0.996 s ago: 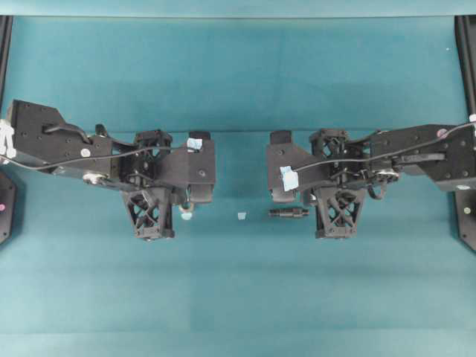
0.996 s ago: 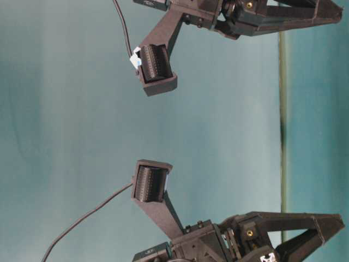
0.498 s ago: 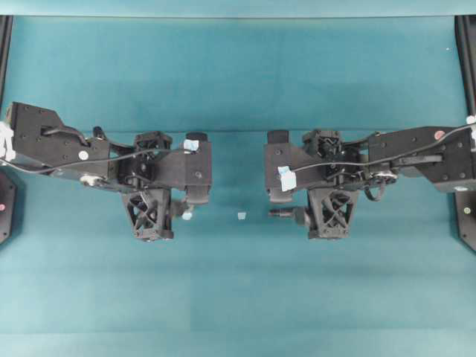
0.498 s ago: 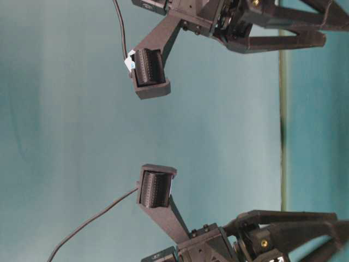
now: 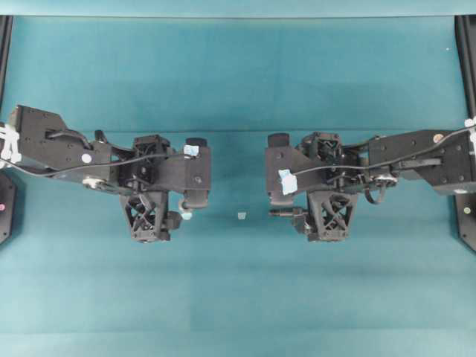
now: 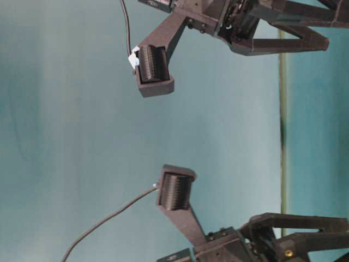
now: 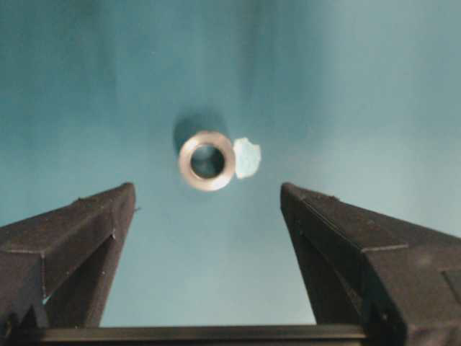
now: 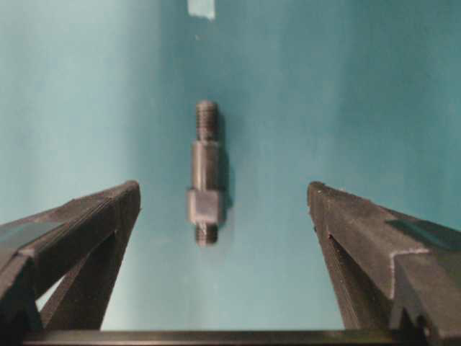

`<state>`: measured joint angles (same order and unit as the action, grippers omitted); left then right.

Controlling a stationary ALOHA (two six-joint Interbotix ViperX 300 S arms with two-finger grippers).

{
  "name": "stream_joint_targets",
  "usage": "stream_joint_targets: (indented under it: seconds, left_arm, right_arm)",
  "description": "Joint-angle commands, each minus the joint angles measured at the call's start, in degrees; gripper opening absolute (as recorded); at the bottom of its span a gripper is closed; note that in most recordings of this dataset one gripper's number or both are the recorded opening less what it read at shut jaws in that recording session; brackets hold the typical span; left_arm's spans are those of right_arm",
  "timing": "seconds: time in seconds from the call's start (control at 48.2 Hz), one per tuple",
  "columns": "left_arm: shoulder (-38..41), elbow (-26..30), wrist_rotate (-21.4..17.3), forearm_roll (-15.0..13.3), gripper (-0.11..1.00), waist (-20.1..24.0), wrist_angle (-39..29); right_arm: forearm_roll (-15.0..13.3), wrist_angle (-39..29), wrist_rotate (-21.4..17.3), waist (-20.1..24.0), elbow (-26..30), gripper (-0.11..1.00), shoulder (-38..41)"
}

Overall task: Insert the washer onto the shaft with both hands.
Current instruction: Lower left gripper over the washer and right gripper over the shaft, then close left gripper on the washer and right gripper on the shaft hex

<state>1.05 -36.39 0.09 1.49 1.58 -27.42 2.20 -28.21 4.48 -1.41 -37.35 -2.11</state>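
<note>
Since a second ago both claws have gone from clenched to released, and in the overhead view the shaft, then fully exposed beside the right arm, is now half hidden under it.

The left gripper [image 7: 207, 216] stands with its jaws spread wide, grasping nothing; the washer [image 7: 207, 160] lies flat on the teal table [image 7: 360, 86] beyond the gap, in the upper middle of the left wrist view, clear of both fingers [image 7: 79, 231]. A pale tape scrap [image 7: 247, 157] touches its right edge.

The right gripper [image 8: 223, 216] is likewise released. The shaft [image 8: 204, 173] lies on the table along the middle of the right wrist view, partly between the fingertips and touching neither, thin threaded end toward the top. Another tape scrap [image 8: 201, 8] sits at the top edge, well apart from it.

In the overhead view the two arms face each other across the centre, with bare cloth all around. A small pale scrap [image 5: 241, 216] lies between them; the shaft tip [image 5: 279, 213] peeks out at the right arm's left side. Dark frame rails [image 5: 465, 59] stand at the far left and right edges, well away from the grippers.
</note>
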Motion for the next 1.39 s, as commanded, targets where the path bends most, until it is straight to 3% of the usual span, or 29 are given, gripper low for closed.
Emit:
stream_joint_targets:
  seconds: [0.0,0.394,1.37]
  left_arm:
    - [0.3,0.4,-0.1,0.1,0.90,-0.3,0.7]
    - [4.8,1.9,0.1,0.1,0.90,-0.3,2.7]
    - [7.2,1.7,0.6,0.1,0.90,-0.3,4.5]
  right_arm:
    - [-0.1,1.7,-0.5,0.5,-0.4,0.87,-0.4]
    - [0.0,4.0,-2.0,0.6,-2.3,0.86,1.8]
    - [-0.1,6.1,-1.9,1.1,-3.4,0.86,6.4]
